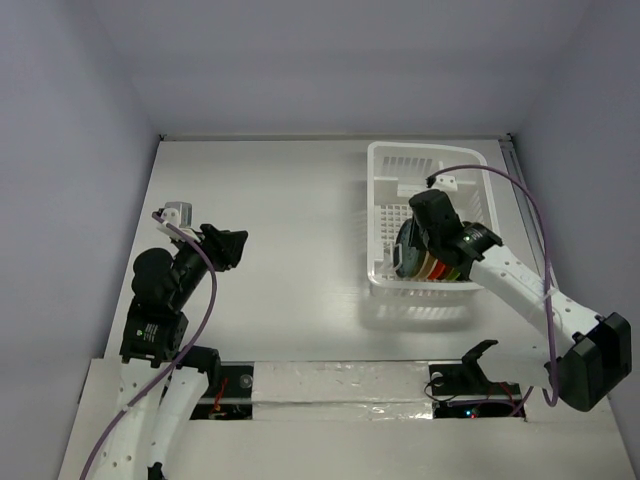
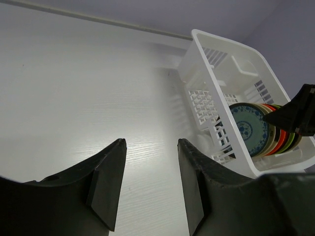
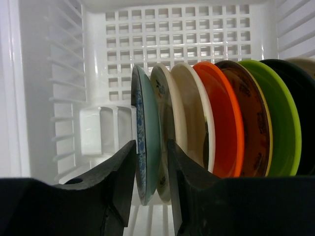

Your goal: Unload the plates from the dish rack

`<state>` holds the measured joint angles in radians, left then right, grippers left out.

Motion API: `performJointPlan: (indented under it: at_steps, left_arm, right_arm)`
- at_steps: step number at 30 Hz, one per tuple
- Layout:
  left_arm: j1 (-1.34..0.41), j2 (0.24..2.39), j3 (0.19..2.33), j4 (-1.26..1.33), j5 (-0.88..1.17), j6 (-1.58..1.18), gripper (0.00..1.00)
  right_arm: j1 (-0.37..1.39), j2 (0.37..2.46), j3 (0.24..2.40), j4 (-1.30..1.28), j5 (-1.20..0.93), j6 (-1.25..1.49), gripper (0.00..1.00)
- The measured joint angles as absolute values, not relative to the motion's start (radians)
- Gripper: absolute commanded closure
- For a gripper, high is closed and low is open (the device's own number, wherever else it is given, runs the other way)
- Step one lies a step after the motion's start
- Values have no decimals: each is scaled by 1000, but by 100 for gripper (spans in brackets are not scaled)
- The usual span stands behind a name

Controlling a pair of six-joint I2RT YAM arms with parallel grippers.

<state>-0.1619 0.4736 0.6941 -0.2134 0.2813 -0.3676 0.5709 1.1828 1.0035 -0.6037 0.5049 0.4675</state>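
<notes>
plates (image 3: 216, 128), round, glossy, in slotted rack (image 3: 172, 29); right tool (image 3: 151, 147) parted astride teal plate (image 3: 147, 113); left tool (image 2: 151, 145) parted

Dish rack (image 1: 372, 215): one, upper right of the top view. Plates (image 3: 221, 123): seven standing on edge in the right wrist view. A possible eighth at the frame's right edge is unclear.

Overhead view, 2 wrist views, shared dish rack (image 1: 372, 200)
</notes>
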Motion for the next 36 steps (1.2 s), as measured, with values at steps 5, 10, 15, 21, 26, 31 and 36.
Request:
performJointPlan:
  at_steps: [5, 10, 15, 21, 26, 31, 36]
  left_arm:
    - [-162, 471, 694, -213, 281, -368, 57]
    - [-168, 464, 694, -213, 281, -368, 57]
    - [-169, 460, 694, -213, 281, -368, 56]
    - [-178, 460, 694, -213, 281, -369, 56]
    - [-185, 456, 694, -213, 280, -369, 56]
    - [-189, 453, 694, -213, 280, -369, 56]
    - [-189, 453, 694, -213, 279, -369, 56]
  right_arm:
    - [571, 1243, 1017, -605, 520, 466, 68]
    - [574, 1301, 1042, -619, 553, 464, 71]
    - [607, 1368, 1081, -651, 606, 459, 83]
    - [671, 1443, 1156, -758, 725, 465, 97]
    - [712, 1485, 1215, -833, 790, 472, 100]
    - [735, 1486, 1275, -900, 852, 472, 100]
    - [746, 1445, 1334, -926, 897, 467, 100]
